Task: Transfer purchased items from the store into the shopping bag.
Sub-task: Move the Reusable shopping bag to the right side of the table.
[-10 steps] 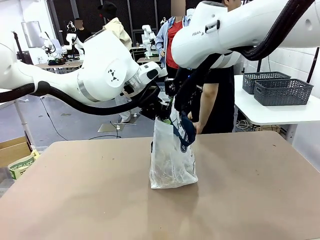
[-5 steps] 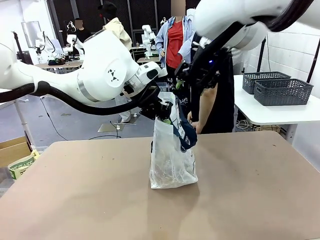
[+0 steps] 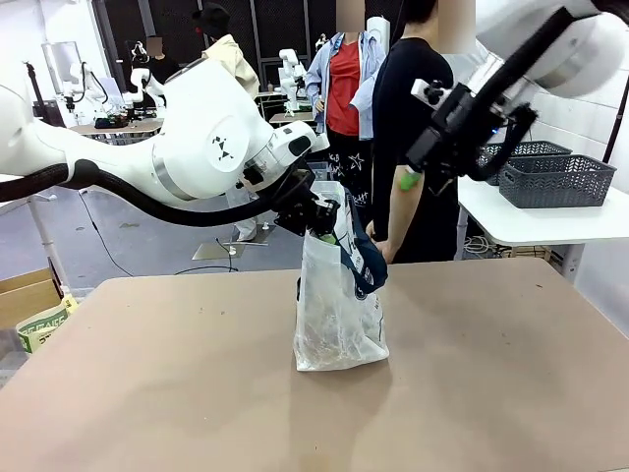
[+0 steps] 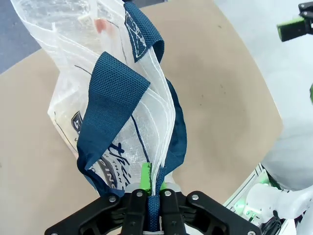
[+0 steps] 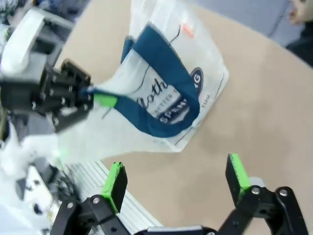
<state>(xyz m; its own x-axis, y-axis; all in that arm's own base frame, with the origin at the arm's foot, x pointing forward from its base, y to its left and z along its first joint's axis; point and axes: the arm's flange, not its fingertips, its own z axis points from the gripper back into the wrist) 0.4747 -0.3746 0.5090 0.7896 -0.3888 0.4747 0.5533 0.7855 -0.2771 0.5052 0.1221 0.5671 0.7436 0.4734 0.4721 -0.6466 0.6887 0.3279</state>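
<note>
The shopping bag [image 3: 339, 305], clear-whitish plastic with navy handles, stands on the tan table [image 3: 491, 383]. My left gripper [image 3: 319, 218] is shut on its top rim and handle strap, holding it upright. In the left wrist view the fingers [image 4: 151, 182] pinch the navy strap and plastic of the bag [image 4: 122, 112]. My right gripper [image 3: 418, 175] hangs open and empty, up and to the right of the bag. In its own view its green pads [image 5: 115, 182] stand wide apart below the bag [image 5: 166, 93] in the picture. A small orange patch [image 4: 100, 24] shows dimly through the plastic; I cannot make out the purchased items.
A person in black [image 3: 413, 138] stands at the table's far edge, just behind the bag. Dark grey lattice baskets [image 3: 555, 179] sit on a white side table at the right. A cardboard box [image 3: 29, 295] stands on the floor at the left.
My right gripper has pulled out from the bag's mouth, swung up and to the right, and its jaws have opened wide. The left gripper and the bag have stayed put.
</note>
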